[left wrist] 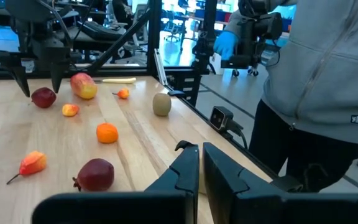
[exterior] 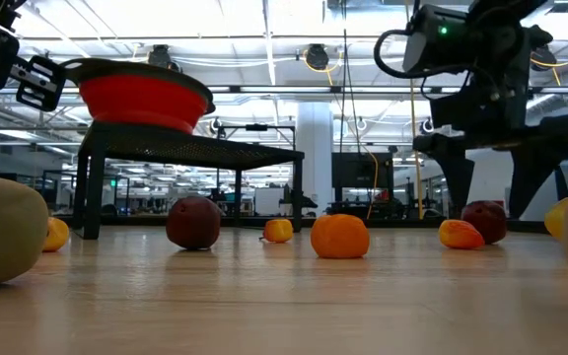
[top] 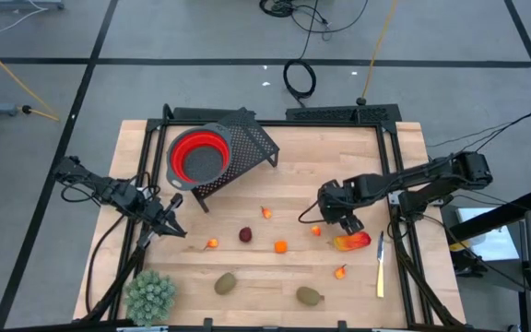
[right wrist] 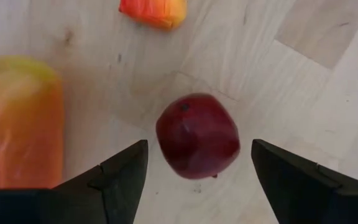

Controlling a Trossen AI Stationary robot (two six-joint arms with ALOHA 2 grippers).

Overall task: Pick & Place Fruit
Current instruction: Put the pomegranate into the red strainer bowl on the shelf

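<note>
My right gripper points down, open, over a dark red ball that rests on the table. One finger stands on each side of the ball without touching it. In the low view the ball sits between the fingers of the right gripper. Beside it lie a long red-orange-yellow piece and a small orange bit. More fruit is spread over the table: another dark red ball, an orange piece and two brownish-green ovals. My left gripper waits shut at the table's left, holding nothing.
A red collapsible bowl sits on a black mesh stand at the far left. A pale green spiky plant stands at the near left corner. A knife lies near the right edge. A person stands beside the table.
</note>
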